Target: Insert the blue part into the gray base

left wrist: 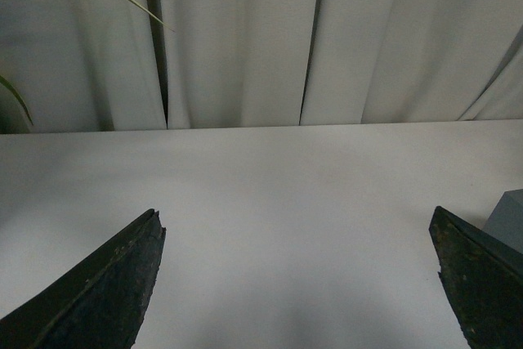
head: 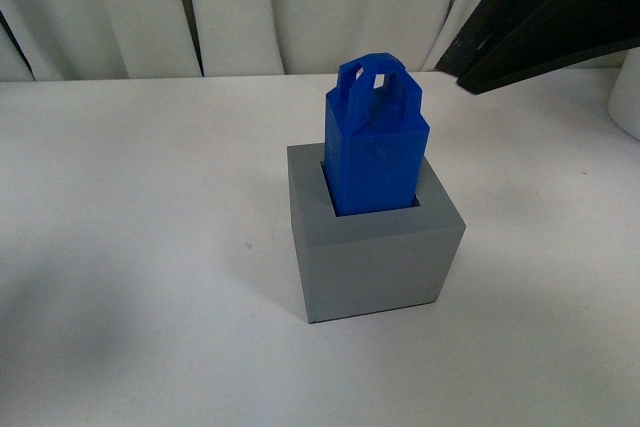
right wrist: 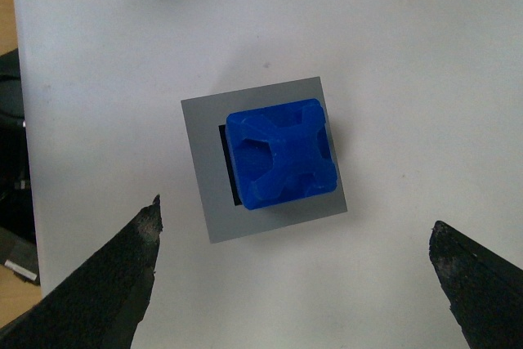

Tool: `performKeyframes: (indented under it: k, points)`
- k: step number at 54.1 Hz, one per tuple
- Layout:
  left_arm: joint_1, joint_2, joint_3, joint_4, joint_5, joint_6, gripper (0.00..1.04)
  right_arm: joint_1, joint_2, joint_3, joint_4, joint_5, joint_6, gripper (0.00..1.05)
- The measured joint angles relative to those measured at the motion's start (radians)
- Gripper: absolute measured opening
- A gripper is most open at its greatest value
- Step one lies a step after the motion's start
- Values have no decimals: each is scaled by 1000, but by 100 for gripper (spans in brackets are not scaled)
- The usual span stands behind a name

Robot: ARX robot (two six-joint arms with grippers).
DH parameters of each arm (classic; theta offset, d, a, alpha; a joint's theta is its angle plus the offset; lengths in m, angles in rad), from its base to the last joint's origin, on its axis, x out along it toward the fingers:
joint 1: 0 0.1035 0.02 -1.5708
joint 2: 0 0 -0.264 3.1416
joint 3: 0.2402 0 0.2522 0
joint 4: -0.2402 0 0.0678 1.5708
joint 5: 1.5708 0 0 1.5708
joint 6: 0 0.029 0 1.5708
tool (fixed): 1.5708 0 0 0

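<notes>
The blue part (head: 375, 142) stands upright in the square recess of the gray base (head: 375, 262) at the middle of the white bench (head: 130, 227), with its looped top well above the rim. The right end effector (right wrist: 296, 217) hangs above it, spread wide and empty. The left end effector (left wrist: 296, 217) is also spread wide and holds nothing, over bare bench near the base.

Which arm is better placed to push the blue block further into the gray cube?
Right. The open right tool hangs above the bright blue plastic block in the matte gray plastic cube; the left tool sits off beside it.
</notes>
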Motion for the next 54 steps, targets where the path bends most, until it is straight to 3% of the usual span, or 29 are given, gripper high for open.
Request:
performKeyframes:
  k: [11,18,23,36,38,39,41,47,50,54]
  points:
    - [0,0,0,0,0,0,99,-85,-180,-218,199,-113,76,97]
    - [0,0,0,0,0,0,99,-146,-320,-393,373,-206,192,97]
    - [0,0,0,0,0,0,99,-172,-405,-506,531,-219,294,97]
    - [0,0,0,0,0,0,99,-174,-416,-529,555,-223,367,97]
    - [0,0,0,0,1,0,99,-149,-444,-587,692,-82,451,93]
    - [0,0,0,0,0,0,99,-127,-478,-665,857,100,536,88]
    - [0,0,0,0,0,0,99,-119,-508,-747,1020,262,618,82]
    - [0,0,0,0,-3,0,99,-123,-589,-954,1408,583,903,66]
    - [0,0,0,0,-3,0,99,-140,-628,-1028,1535,655,1016,57]
    - [0,0,0,0,-2,0,99,-163,-677,-1106,1617,660,1105,45]
